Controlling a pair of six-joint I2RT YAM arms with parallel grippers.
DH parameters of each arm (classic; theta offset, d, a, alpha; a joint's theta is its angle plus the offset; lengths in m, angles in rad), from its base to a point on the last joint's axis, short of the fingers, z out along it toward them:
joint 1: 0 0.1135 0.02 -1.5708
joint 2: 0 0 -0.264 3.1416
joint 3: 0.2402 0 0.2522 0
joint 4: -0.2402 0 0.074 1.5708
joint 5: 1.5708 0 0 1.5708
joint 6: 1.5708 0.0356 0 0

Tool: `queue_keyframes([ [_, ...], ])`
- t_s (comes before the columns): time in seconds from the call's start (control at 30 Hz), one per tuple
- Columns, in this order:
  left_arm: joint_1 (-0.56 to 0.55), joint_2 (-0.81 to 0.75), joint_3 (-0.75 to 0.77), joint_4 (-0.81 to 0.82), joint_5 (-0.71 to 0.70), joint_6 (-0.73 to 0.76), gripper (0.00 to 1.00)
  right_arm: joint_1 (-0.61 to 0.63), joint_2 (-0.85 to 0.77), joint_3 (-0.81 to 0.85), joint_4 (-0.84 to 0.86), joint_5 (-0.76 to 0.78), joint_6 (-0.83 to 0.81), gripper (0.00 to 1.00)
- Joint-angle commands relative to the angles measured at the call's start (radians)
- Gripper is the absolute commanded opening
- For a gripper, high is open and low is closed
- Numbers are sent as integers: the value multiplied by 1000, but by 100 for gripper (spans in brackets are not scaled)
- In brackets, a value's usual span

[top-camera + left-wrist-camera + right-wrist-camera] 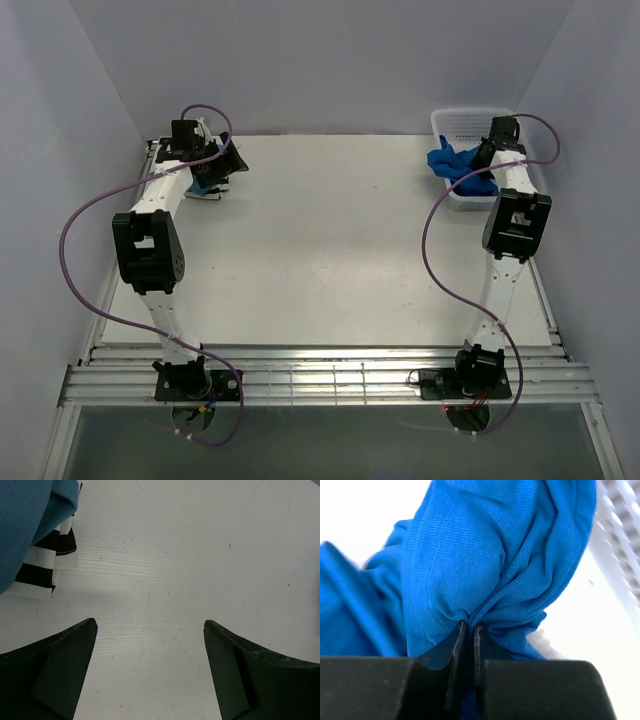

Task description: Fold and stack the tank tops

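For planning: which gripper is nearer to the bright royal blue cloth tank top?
Right. The right gripper grips the bright royal blue cloth tank top; the left gripper is far across the table.

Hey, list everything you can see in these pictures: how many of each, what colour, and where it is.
table: one, white, under everything.
basket: one, white plastic lattice, far right corner.
bright blue tank top: one, royal blue, bunched at the basket's left edge.
teal tank top: one, muted teal-blue, far left, lying over the striped one.
striped tank top: one, black and white, far left, partly under the teal one.
cables: two, purple, one looping along each arm.
arms: two, white and black, bolted at the near edge.
left gripper: black, open, over bare table.
right gripper: black, shut on the bright blue tank top.
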Motion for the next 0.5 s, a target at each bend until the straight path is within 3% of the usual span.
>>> queue_keyframes([
  [0.0, -2, -18, 39, -1, 46, -12, 98, 1, -113, -53, 152, -131, 54, 8],
  [0.07, -36, -21, 49, -1, 58, -22, 98, 6, -192, -134, 326, -235, 99, 8],
  [0.1, -41, -31, 55, 1, 60, -29, 98, -6, -237, -257, 421, -305, 243, 8],
  [0.17, -50, -46, 56, 1, 82, -39, 98, -9, -282, -373, 671, -396, 344, 8],
  [0.2, -53, -61, 55, 7, 99, -41, 98, -6, -355, -468, 819, -418, 483, 8],
  [0.23, -56, -67, 53, 10, 118, -41, 98, -5, -386, -689, 1017, -433, 568, 8],
  [0.27, -61, -74, 55, 12, 127, -44, 98, -5, -403, -758, 1330, -447, 647, 8],
  [0.47, -68, -158, 43, 15, 196, -46, 98, -2, -391, -775, 1745, -594, 912, 8],
])
